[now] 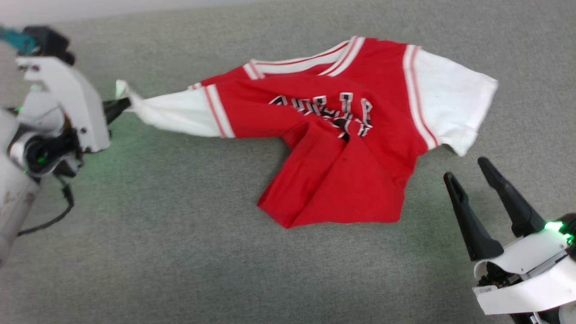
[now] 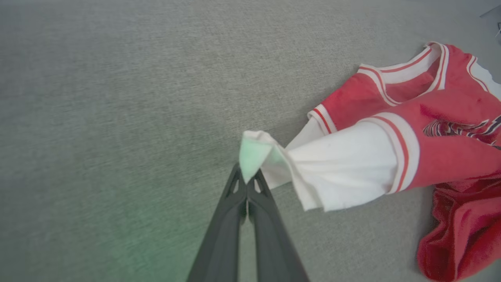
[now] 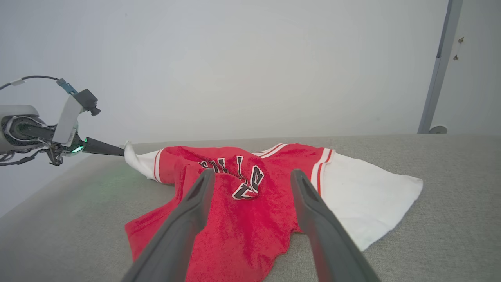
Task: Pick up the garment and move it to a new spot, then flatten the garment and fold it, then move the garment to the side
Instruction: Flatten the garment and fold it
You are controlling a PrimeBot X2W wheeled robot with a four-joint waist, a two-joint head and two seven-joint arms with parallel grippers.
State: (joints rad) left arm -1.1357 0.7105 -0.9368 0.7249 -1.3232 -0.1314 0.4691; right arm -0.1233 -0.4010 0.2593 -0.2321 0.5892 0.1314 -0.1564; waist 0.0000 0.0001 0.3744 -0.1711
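One garment [image 1: 351,180] sleeve, pinched between left fingers [image 2: 222,235]

1. The garment [image 1: 351,189]: soft matt cloth, creased.
2. The surface [image 1: 180,261]: grey woven fabric, coarse, matt.
3. Fingers [image 1: 470,225] of the right gripper [image 1: 467,170]: dark smooth matt plastic; white shell [image 1: 526,292] slightly glossy.

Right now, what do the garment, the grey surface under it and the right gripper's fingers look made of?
Garment: soft knit fabric, matte; it drapes and creases. Fibre unclear.
Grey surface: woven, upholstery-like textile, matte; fine grain shows.
Fingers of the right gripper: probably moulded plastic, dark, matte; smooth, rigid, no glint.
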